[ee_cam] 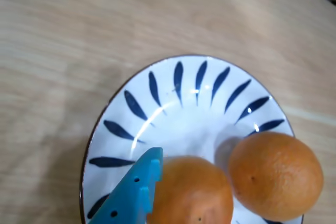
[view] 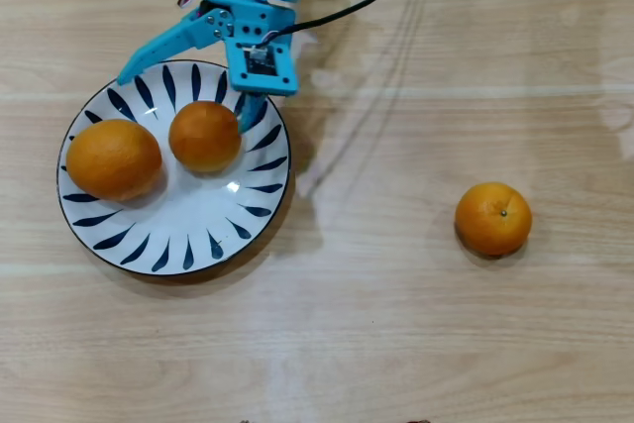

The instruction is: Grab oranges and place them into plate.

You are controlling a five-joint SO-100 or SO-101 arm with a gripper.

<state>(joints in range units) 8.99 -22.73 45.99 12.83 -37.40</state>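
Overhead view: two oranges lie in the plate (view: 173, 245), a third sits alone on the table (view: 396, 344).

At left of frame, the bigger orange (view: 113, 158) rests near the plate's left rim and another orange (view: 204, 136) sits just right of it, near the top rim. The blue gripper (view: 183, 96) reaches down from the upper edge with its jaws spread wide; one finger (view: 158, 47) stretches out over the plate's upper left rim, the other tip touches or nearly touches the second orange's right side. It holds nothing. The third orange (view: 493, 218) lies well apart, right of centre. In the wrist view, a blue finger (ee_cam: 131, 192) stands beside the nearer orange (ee_cam: 191, 192), with the other (ee_cam: 275, 174) to its right.
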